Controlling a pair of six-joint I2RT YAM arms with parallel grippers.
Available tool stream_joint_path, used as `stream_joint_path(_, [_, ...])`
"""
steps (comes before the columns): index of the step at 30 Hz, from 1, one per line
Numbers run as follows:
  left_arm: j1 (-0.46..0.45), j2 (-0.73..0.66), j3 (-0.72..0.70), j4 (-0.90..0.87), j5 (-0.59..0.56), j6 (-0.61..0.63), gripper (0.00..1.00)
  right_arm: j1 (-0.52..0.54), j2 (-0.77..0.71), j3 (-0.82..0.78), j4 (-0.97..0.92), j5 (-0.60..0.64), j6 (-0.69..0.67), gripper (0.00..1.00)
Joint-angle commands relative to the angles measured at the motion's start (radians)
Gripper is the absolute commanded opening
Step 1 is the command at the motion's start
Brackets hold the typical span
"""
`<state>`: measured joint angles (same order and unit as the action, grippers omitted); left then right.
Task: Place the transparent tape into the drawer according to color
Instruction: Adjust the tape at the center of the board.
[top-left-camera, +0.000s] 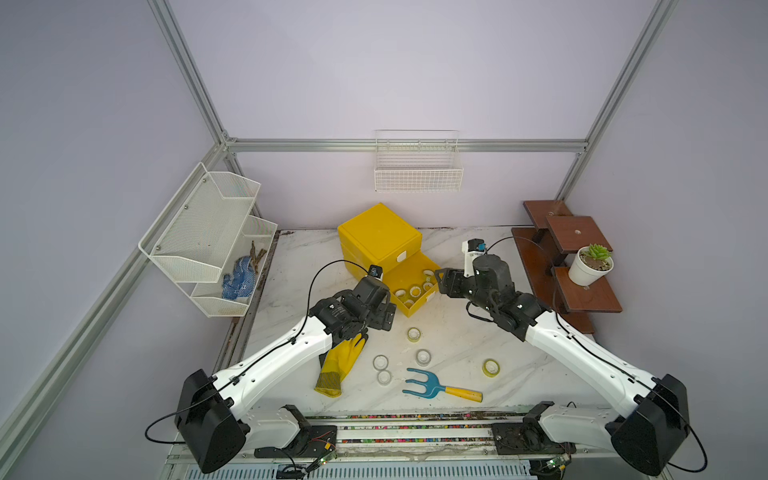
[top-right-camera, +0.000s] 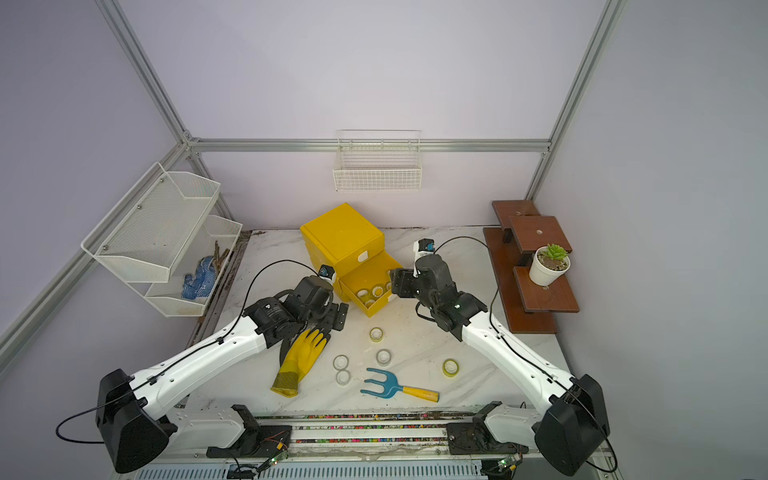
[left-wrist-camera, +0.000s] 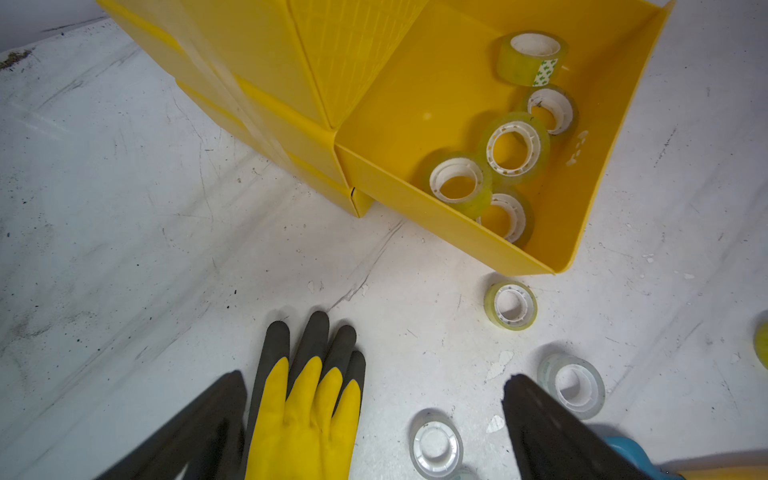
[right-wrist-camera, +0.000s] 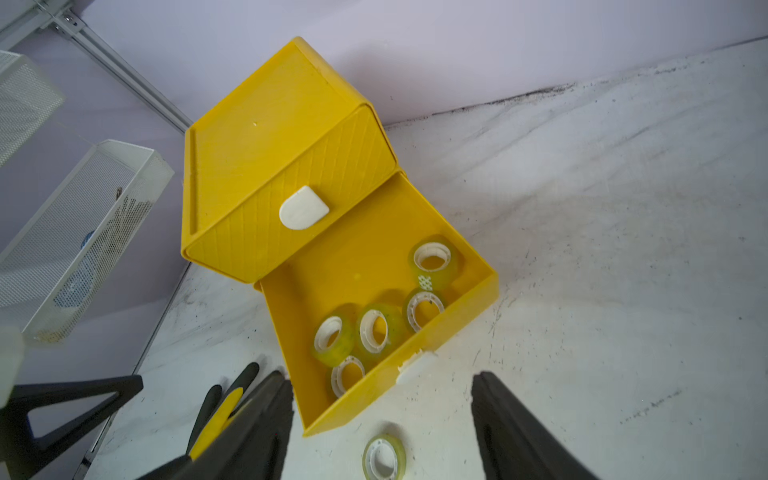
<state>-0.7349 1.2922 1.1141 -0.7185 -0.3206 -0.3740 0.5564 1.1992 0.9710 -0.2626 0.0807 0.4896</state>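
Note:
The yellow drawer (top-left-camera: 417, 306) is pulled out of the yellow cabinet (top-left-camera: 376, 235). Several yellow-green rolls of transparent tape (right-wrist-camera: 376, 330) lie inside it. On the table a yellow-green roll (top-left-camera: 413, 334) sits just in front of the drawer and another (top-left-camera: 491, 367) lies further right. Three clear rolls (top-left-camera: 380, 362) (top-left-camera: 384, 377) (top-left-camera: 423, 356) lie near the middle. My right gripper (right-wrist-camera: 382, 380) is open and empty above the drawer's front right corner. My left gripper (left-wrist-camera: 374, 386) is open and empty, left of the drawer and over the fingertips of the glove (left-wrist-camera: 305, 415).
A blue hand fork with a yellow handle (top-left-camera: 432, 384) lies near the front edge. The yellow glove (top-left-camera: 338, 365) lies under my left arm. A white mesh rack (top-left-camera: 208, 237) stands at the left, a wooden step shelf with a potted plant (top-left-camera: 590, 264) at the right.

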Motion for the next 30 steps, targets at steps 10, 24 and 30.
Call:
stream_joint_path(10, [-0.138,0.111,-0.023,0.068,0.124,-0.034,0.99,-0.004,-0.164,-0.248,-0.028,-0.006,0.067,0.73])
stream_joint_path(24, [-0.208,0.071,-0.135,0.11,-0.074,-0.138,0.94,0.026,0.082,-0.386,0.223,-0.109,0.093,0.58])
stream_joint_path(30, [-0.207,0.02,-0.17,0.059,-0.117,-0.184,0.96,0.083,0.246,-0.325,0.31,-0.021,0.07,0.47])
